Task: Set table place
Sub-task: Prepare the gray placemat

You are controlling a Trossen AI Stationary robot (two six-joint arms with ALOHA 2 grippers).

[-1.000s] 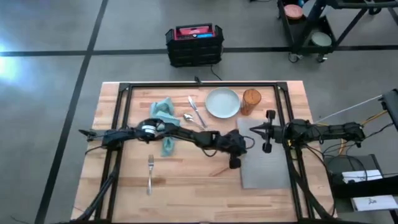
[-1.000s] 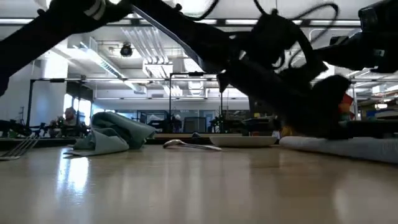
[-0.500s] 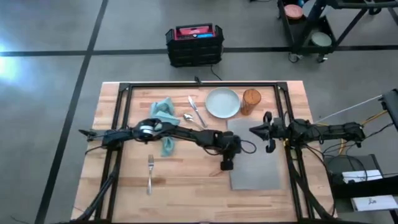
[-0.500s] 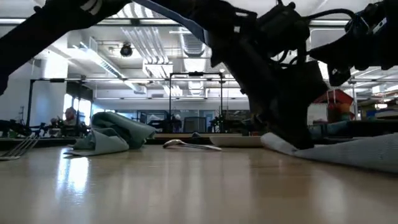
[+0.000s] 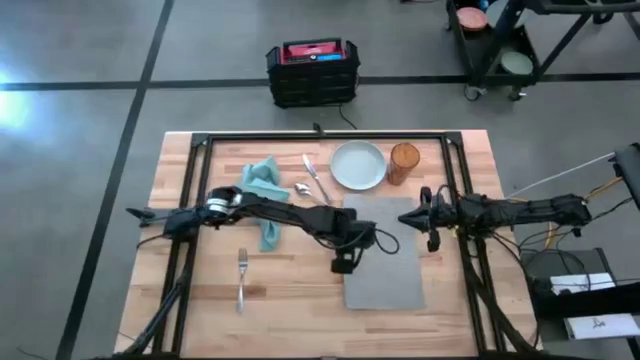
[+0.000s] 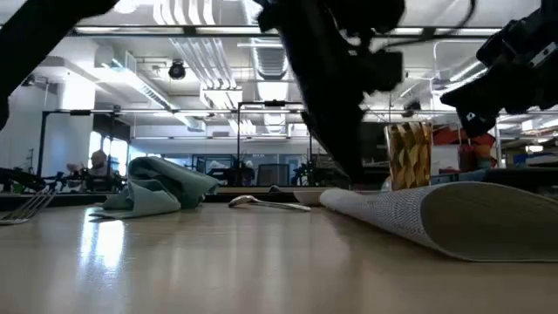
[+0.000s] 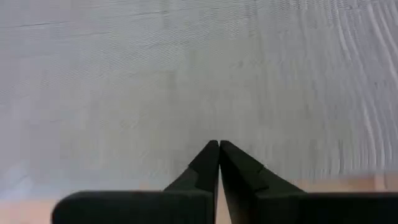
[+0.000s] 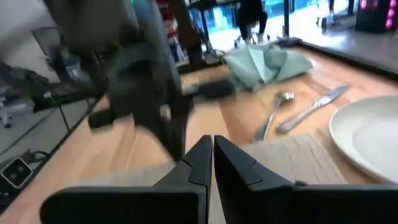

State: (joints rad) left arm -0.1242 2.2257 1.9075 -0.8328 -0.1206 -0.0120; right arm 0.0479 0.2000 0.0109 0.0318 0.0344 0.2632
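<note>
- Table (image 5: 200,290): wood top under a black frame; every piece of the setting is on it, none arranged yet.
- Mat (image 5: 385,255): grey, lying right of centre toward the near edge, nothing on it. Low view shows its left edge curled up off the table; high view makes it look flat.
- Left arm reaches across to the mat's left edge. Left gripper (image 5: 345,262) sits at that edge, jaws pressed together; left wrist view is filled with mat weave, so likely pinching the edge, though the pinch itself isn't visible.
- Right arm comes in from the right side. Right gripper (image 5: 428,215) hangs at the mat's right edge, jaws together and holding nothing in the right wrist view.
- Plate (image 5: 358,165): far side, just beyond the mat, empty.
- Napkin (image 5: 265,190): teal, bunched, left of centre, partly under the left arm.
- Glass (image 5: 404,162): amber, upright, just right of the plate. Low view shows its ribbed pattern.
- Fork (image 5: 241,275): alone near the front left, well apart from the mat.
- Knife (image 5: 317,180) and spoon (image 5: 301,187): side by side between napkin and plate.
- Progress: early. Mat placement looks to be the step in hand; plate, napkin, cutlery and glass all left to place.
</note>
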